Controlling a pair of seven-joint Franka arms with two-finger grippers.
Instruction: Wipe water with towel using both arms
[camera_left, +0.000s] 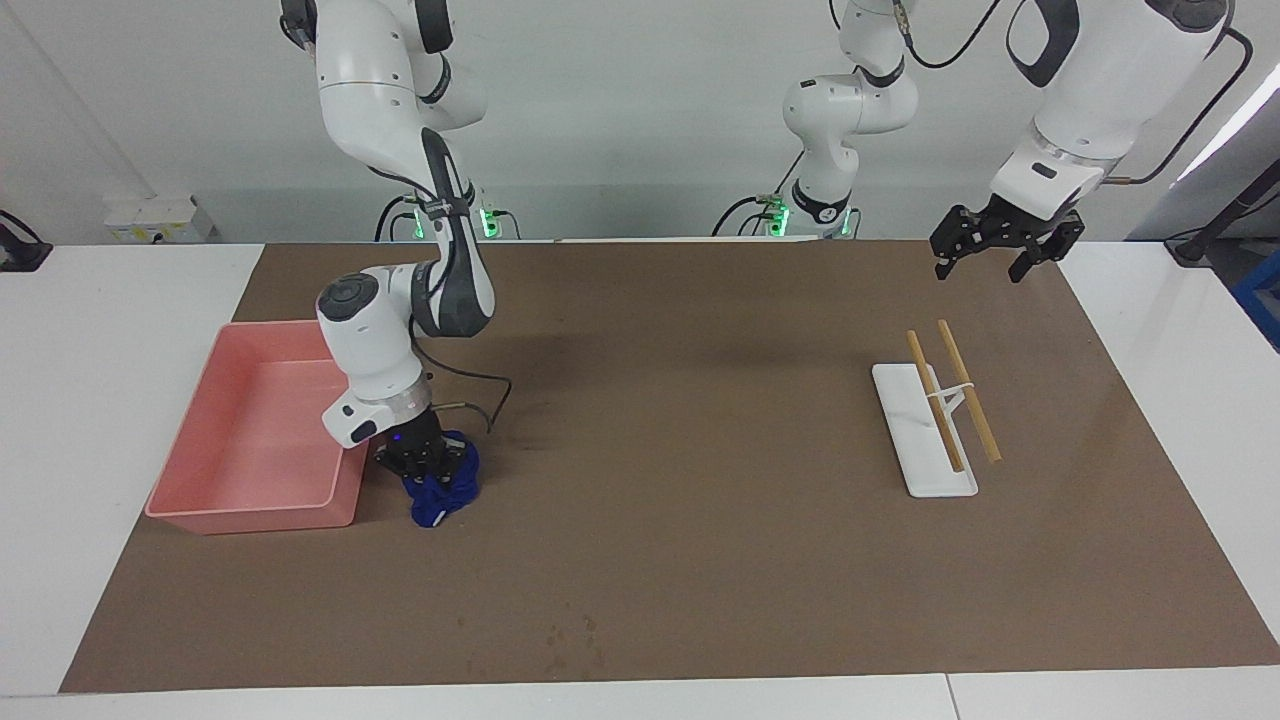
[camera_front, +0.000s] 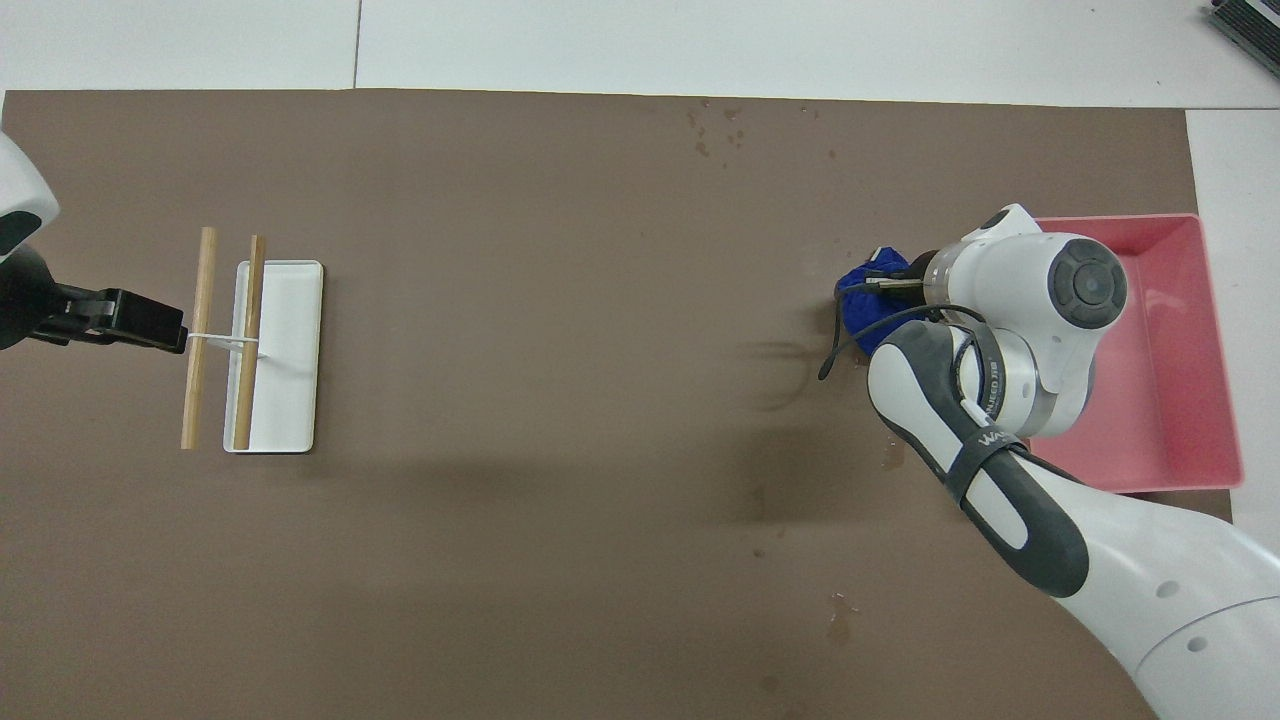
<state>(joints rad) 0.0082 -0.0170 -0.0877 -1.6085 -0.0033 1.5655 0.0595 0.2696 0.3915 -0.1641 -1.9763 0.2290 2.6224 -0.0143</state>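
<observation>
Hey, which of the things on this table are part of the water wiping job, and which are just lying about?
Part of the job:
- towel, pressed on the mat beside the pink tray, gripped by the right gripper
- left gripper, jaws open, waiting above the mat's edge at its own end
- water spots

Lying about:
- pink tray
- white stand with two wooden sticks

One camera sits high across the surface (camera_left: 700, 560) and faces the robots, taking in the wall, both arm bases and the whole brown mat. The other hangs high above the robots' own end and looks steeply down and forward, close enough that the mat fills the view. Both share the mat, and the pink tray (camera_left: 200, 500) (camera_front: 1215, 300) serves as the landmark: at the right arm's end in each, so the views stand half a turn apart.
</observation>
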